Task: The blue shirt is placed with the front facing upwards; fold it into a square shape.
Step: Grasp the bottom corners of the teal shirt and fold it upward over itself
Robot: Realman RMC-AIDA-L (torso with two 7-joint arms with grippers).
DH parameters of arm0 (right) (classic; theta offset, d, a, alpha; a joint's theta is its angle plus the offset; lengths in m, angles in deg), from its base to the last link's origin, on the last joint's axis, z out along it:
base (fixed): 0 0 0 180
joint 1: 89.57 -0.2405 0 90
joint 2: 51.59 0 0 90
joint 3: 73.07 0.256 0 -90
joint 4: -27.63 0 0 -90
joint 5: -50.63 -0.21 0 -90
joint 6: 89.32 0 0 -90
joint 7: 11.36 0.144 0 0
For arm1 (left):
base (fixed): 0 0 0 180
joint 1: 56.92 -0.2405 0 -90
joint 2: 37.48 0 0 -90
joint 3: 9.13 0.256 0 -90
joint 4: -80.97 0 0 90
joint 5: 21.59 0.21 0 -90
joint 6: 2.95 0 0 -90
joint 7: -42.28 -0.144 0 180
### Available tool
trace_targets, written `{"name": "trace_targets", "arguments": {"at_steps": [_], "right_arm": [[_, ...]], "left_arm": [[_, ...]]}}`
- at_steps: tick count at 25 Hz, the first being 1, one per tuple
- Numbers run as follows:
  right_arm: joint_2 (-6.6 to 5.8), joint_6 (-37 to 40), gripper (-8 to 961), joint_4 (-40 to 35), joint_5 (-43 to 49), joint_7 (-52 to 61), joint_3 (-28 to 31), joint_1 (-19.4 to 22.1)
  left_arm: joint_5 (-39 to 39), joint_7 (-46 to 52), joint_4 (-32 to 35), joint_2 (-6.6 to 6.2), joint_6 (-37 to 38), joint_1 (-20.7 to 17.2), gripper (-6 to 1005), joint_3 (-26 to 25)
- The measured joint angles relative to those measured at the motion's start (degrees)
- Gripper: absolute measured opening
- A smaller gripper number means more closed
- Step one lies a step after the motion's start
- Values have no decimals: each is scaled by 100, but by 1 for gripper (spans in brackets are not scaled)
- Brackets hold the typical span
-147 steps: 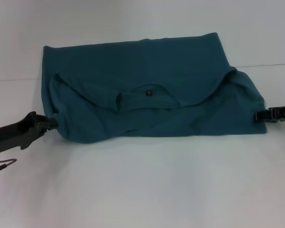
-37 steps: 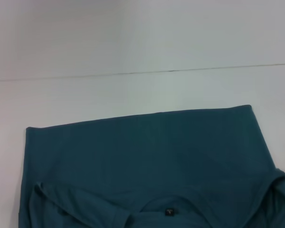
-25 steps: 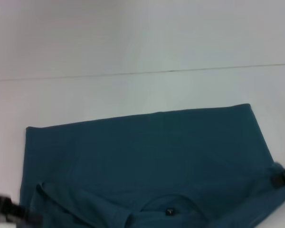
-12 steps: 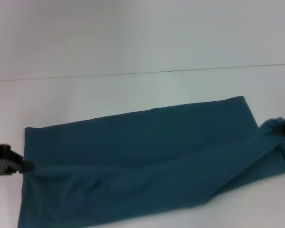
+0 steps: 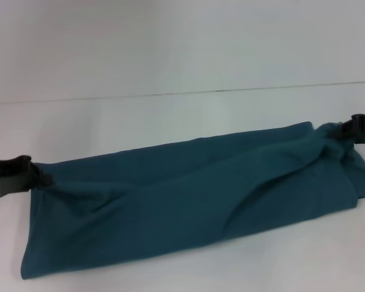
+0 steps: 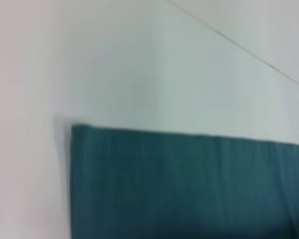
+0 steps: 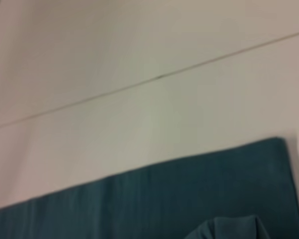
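The blue shirt lies across the white table as a long folded band, plain teal with no lettering or collar showing. My left gripper is shut on the shirt's near layer at its left end. My right gripper is shut on the bunched cloth at the right end, lifted a little off the table. The folded-over layer hangs between the two grippers and covers the layer beneath. The left wrist view shows a flat corner of the shirt. A straight edge of the shirt with a raised fold crosses the lower part of the right wrist view.
The white table stretches beyond the shirt, with a thin dark seam line running across it. A strip of bare table lies in front of the shirt.
Both grippers have carried the shirt's near edge away from me over the rest of it. The collar and label are now covered, and the shirt has become a narrower band.
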Motion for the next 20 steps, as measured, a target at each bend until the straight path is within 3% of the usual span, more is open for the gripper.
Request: {"name": "trace_targets", "arguments": {"at_steps": [9, 20], "right_arm": [[212, -774, 148, 40, 22, 499, -346, -74], [284, -1700, 150, 447, 47, 764, -681, -321]], "left_arm": [[-292, -26, -272, 116, -953, 111, 24, 5], [-289, 14, -454, 246, -2006, 146, 24, 15]]}}
